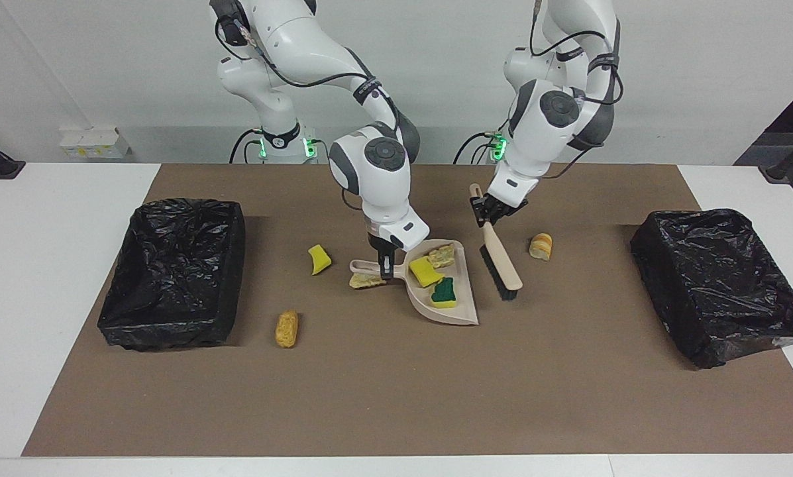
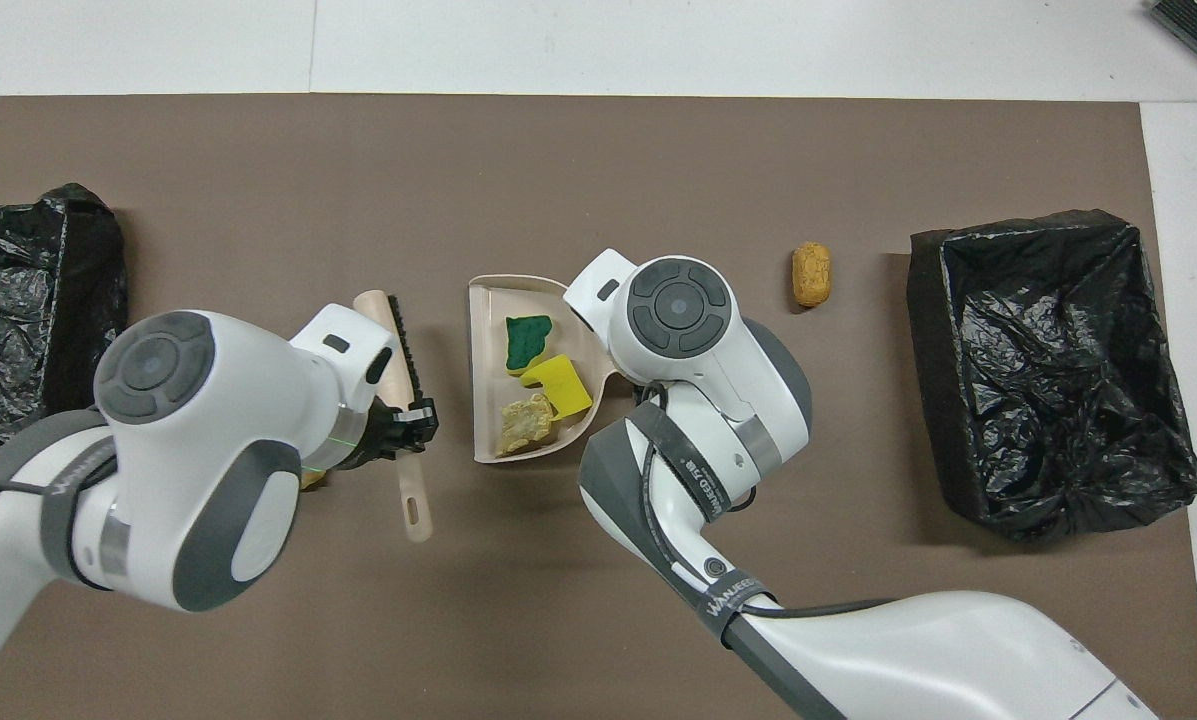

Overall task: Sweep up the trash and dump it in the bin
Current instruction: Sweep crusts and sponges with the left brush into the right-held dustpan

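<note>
Brown mat (image 1: pixel 396 397) covers the middle of a white table (image 1: pixel 38 265), with a black-lined bin at each end: one at the right arm's end (image 1: pixel 174 271), one at the left arm's end (image 1: pixel 717 285).

Dustpan (image 1: pixel 459 311) lies mid-mat. It holds three scraps: a green-topped sponge (image 1: pixel 444 293), a yellow sponge bit (image 1: pixel 425 271) and a beige crusty chunk (image 1: pixel 442 255).

Right gripper (image 1: pixel 387 265) is down on the dustpan handle (image 1: pixel 363 266) with its fingers closed on it. Left gripper (image 1: pixel 491 211) is clamped on the handle of the brush (image 1: pixel 500 262); the bristle end is held above the mat just beside the dustpan, toward the left arm's end.

Loose trash on the mat:
- crusty chunk (image 1: pixel 367 282), touching the dustpan handle
- yellow sponge bit (image 1: pixel 318 259), toward the right arm's end of the dustpan
- golden-brown roll (image 1: pixel 287 328), farther from the robots, near the bin at the right arm's end
- pale bread-like piece (image 1: pixel 541 246), beside the brush, toward the left arm's end

Progress, as judged: three of seven scraps collected, four left to sweep. Nothing recognisable as trash shows in either bin, so the dump step looks not yet done. Roughly a third to half done.
</note>
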You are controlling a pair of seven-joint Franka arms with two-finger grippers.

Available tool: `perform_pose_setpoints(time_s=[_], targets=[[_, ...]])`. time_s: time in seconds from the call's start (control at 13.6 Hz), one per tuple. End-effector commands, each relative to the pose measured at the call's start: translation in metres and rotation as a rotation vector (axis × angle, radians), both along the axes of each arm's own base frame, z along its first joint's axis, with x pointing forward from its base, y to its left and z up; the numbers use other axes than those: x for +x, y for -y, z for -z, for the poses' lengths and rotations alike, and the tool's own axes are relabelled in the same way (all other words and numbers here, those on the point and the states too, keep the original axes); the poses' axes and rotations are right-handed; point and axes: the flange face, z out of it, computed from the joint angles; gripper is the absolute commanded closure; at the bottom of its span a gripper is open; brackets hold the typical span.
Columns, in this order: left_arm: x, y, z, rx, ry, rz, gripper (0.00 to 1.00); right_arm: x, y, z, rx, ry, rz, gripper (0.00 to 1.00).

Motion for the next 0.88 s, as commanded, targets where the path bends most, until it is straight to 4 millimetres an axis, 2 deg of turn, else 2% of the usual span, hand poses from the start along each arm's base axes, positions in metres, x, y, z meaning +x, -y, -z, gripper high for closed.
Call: perform_pose_setpoints(time_s=[0.0,0.22,0.29,0.37,0.44,0.66,0.81], targets=[[0.004,-0.049,0.002,0.044,-0.063,-0.252,1.00,0.003,-0.005,0.000,0.010,0.017,-0.056,1.00],[-0.001,-0.091,0.007,0.141,-0.142,-0.411,1.00,0.002,-0.007,-0.005,0.002,0.010,-0.084,1.00],[-0.018,-0.107,0.011,0.170,-0.189,-0.419,1.00,0.001,-0.011,-0.012,0.003,0.012,-0.087,1.00],[-0.043,-0.119,0.020,0.189,-0.207,-0.410,1.00,0.002,-0.013,-0.015,-0.005,0.002,-0.092,1.00],[-0.061,-0.123,0.030,0.193,-0.203,-0.392,1.00,0.002,-0.012,-0.016,-0.021,-0.019,-0.088,1.00],[-0.086,-0.101,0.076,0.194,-0.189,-0.274,1.00,-0.005,-0.019,-0.016,-0.021,-0.039,-0.093,1.00],[-0.081,-0.075,0.087,0.174,-0.134,-0.160,1.00,-0.009,-0.023,-0.013,-0.027,-0.051,-0.101,1.00]])
